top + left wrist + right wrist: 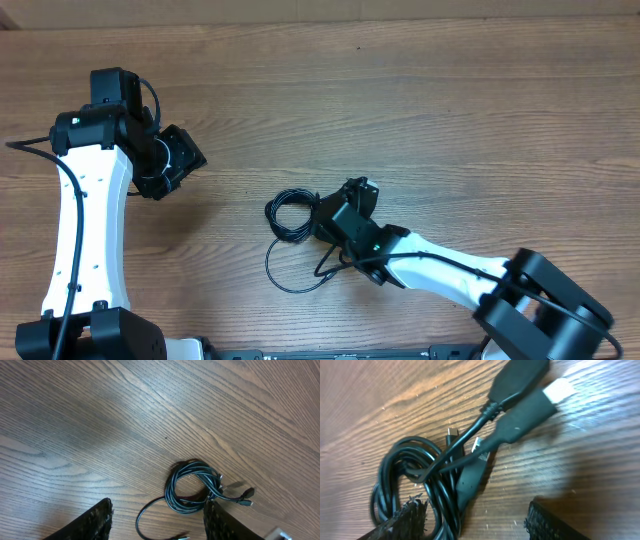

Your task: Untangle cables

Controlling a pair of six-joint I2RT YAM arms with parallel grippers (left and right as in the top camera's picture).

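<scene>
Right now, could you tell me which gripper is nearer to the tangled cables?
Right. The right gripper sits low over the cables, jaws open astride part of the coil. The left gripper hangs well away to the bundle's left, touching nothing.

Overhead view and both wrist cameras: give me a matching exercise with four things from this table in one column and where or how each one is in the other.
Things:
1. left gripper
2. right gripper
3. cables
4. plugs

Places or states:
A. low at the coil, one finger at its edge
B. metal-tipped, lying just beside the coil
C. wound in a tangled coil on the table
D. well apart from the coil, open, holding nothing

Pairs: 1-D, 2-A, 3-C, 4-B
</scene>
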